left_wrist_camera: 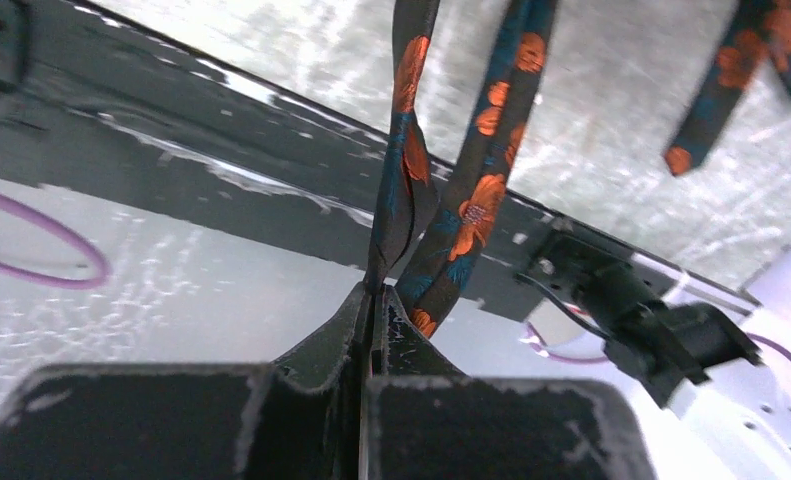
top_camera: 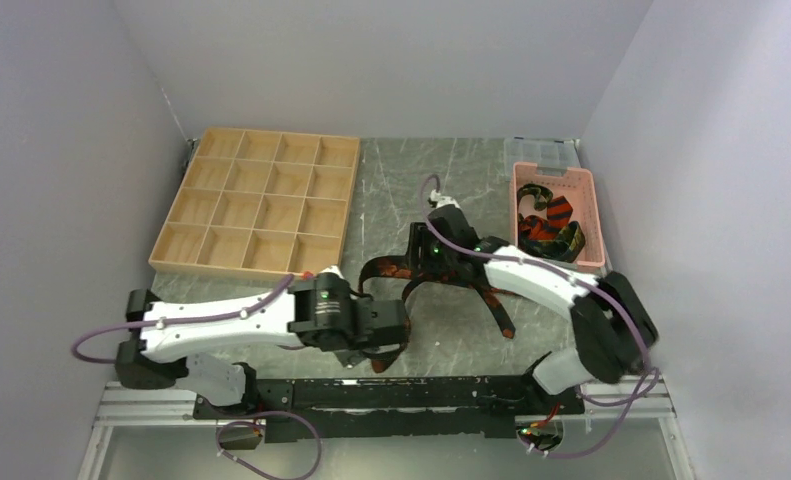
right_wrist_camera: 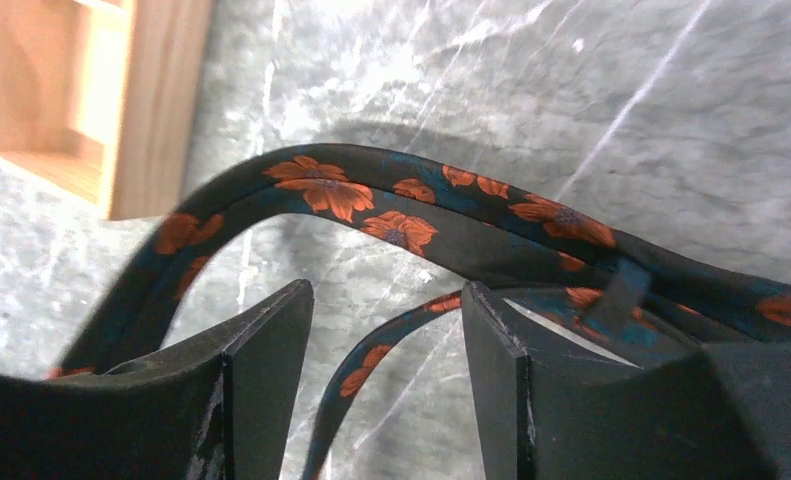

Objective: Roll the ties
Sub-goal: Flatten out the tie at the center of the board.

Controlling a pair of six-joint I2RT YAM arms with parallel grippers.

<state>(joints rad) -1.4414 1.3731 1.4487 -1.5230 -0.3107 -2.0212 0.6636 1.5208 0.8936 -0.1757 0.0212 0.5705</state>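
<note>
The flowered tie loops over the table between the 2 arms. The left gripper pinches 1 fold tight. The right gripper stands spread, gripping nothing. With only 1 hold, the loop may sag and twist, spoiling the roll.

Overhead view down on table, wrist views close on tie

Dark orange-flowered tie arches in a raised loop; patterned ties lie bunched in the pink basket
</note>
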